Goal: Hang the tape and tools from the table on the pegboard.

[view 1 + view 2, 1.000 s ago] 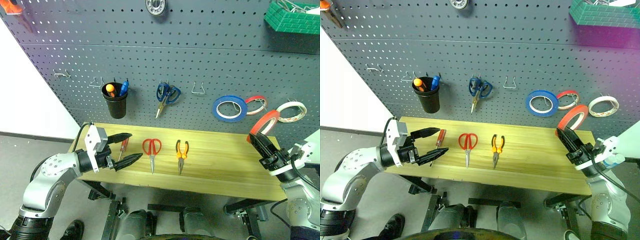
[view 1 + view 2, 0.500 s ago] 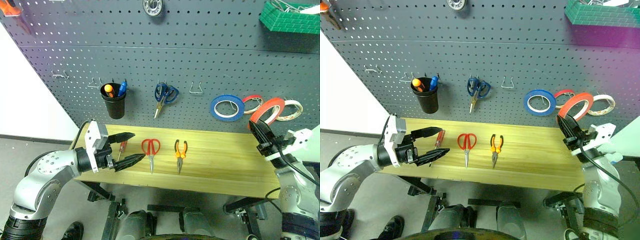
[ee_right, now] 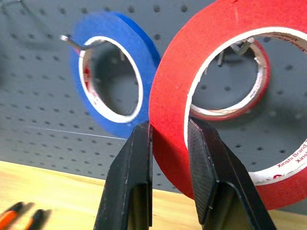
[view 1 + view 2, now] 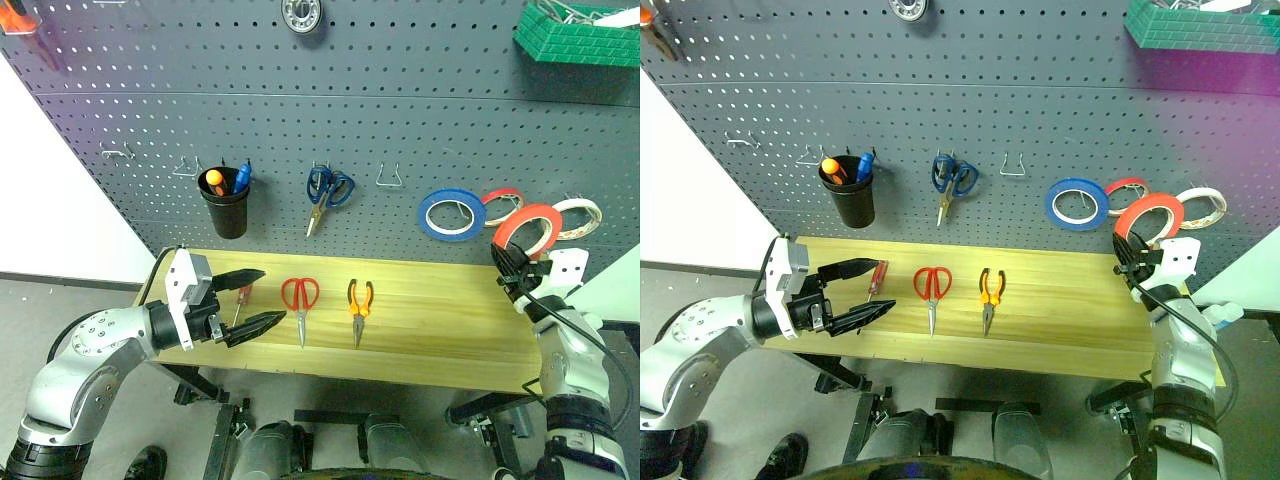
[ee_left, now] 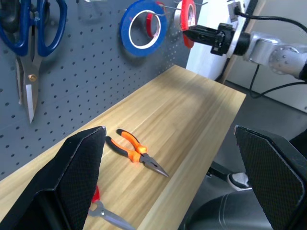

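Note:
My right gripper [image 4: 507,264] is shut on the lower rim of the red-orange tape [image 4: 527,230]. It holds the tape upright close to the pegboard [image 4: 400,110], in front of the thinner red roll [image 3: 256,86]. On the table [image 4: 440,325] lie the red-handled scissors [image 4: 300,296], the orange-and-black pliers [image 4: 360,300] and the slim screwdriver [image 4: 243,296]. My left gripper [image 4: 273,295] hovers open at the table's left end, just beside the screwdriver and holding nothing.
Hanging on the pegboard are a blue roll [image 4: 453,215], a thin red roll [image 4: 503,205], a white roll [image 4: 580,218], blue-handled scissors [image 4: 328,190] and a black cup [image 4: 226,205]. An empty hook [image 4: 390,178] sits between the scissors and the rolls. A green basket [image 4: 578,35] is at the top right.
My right gripper has carried the tape forward to the pegboard, rolling it so the roll faces the board, between the thin red and white rolls. The left gripper stayed put.

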`<state>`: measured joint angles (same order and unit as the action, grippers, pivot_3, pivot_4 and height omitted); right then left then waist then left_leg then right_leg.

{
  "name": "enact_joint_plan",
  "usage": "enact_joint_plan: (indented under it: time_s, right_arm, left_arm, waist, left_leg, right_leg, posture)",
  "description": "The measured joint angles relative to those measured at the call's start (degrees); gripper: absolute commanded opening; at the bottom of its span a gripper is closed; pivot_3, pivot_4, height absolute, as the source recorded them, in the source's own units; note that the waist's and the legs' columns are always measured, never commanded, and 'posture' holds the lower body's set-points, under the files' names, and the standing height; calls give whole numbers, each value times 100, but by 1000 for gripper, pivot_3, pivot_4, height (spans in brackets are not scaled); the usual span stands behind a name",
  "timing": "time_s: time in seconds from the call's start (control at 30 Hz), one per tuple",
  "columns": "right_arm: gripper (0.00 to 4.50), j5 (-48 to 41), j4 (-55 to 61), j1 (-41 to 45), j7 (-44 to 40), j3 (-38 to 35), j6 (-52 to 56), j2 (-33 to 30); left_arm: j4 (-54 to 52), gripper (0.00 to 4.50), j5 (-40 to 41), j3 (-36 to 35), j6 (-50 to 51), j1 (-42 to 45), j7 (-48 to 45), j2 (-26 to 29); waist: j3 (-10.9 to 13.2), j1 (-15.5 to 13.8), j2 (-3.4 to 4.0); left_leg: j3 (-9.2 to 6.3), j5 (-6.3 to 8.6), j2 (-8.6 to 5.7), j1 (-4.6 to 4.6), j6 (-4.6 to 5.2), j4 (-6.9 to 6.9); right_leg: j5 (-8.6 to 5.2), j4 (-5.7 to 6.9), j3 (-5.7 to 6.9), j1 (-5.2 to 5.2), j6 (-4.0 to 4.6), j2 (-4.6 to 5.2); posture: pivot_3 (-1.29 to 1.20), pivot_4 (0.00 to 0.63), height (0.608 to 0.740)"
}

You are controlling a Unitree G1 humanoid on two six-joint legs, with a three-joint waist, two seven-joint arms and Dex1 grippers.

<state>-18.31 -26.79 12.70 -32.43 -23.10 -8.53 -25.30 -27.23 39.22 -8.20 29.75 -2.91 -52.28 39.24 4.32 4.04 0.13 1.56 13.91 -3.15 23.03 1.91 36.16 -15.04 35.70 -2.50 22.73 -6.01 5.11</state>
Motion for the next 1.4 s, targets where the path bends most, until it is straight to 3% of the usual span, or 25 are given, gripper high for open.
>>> enact_joint_plan:
  time_s: [0.17, 0.53, 0.57, 0.8, 1.03, 1.17, 1.4]
  right_arm:
    - [674, 188, -524, 328, 53, 154, -282, -25]
    - [4327, 185, -1361, 781, -178, 214, -600, -97]
    - [4478, 186, -1368, 777, -185, 224, -600, -97]
    - [4478, 43, -869, 249, -227, 247, -397, -70]
    - [4478, -753, 990, -827, -315, 262, 820, 193]
    - [4478, -851, 1823, -1182, -106, 531, 1515, 409]
    - [4478, -441, 2831, -1090, 862, 1503, 2628, 915]
  left_arm:
    - [52, 4500, -44, -2, -142, -64, -106, 4]
    - [388, 4500, -260, -1, -624, -379, -372, -69]
    - [398, 4500, -273, -1, -666, -402, -387, -79]
    - [634, 4500, -380, 0, -931, -477, -515, -108]
    - [799, 4500, -443, 5, -1126, -533, -644, -116]
    - [841, 4500, -482, 13, -1155, -535, -653, -119]
    - [855, 4500, -490, 32, -1149, -524, -626, -117]
  waist:
    - [-1, 0, 1]
    - [-2, 0, 1]
    - [-2, 1, 1]
    - [-3, -3, 1]
    - [-2, -1, 0]
    - [0, 6, 2]
    - [7, -14, -3]
  left_leg:
    - [0, -2, 0, -10, -2, 2]
    - [0, -2, 0, -57, -3, 3]
    - [0, -2, 0, -57, -3, 3]
    - [0, -2, 0, -56, -2, 1]
    - [0, -1, 4, -55, -2, -4]
    - [2, -1, 4, -55, -2, -3]
    - [2, -1, 7, -50, -2, -11]
  right_leg:
    - [0, 13, 0, -4, 0, -2]
    - [-1, 18, -1, -48, 2, -2]
    - [-1, 19, -1, -48, 2, -2]
    - [-2, 18, -3, -46, 2, -1]
    - [-4, 21, -5, -42, 2, -1]
    - [-4, 21, -5, -38, 3, 3]
    - [-6, 17, -2, -8, 5, 5]
  posture:
    - [-75, 32, 740]
    - [-65, 29, 740]
    - [-65, 29, 740]
    - [-79, 34, 740]
    - [-94, 49, 740]
    - [-86, 54, 740]
    - [-59, 65, 740]
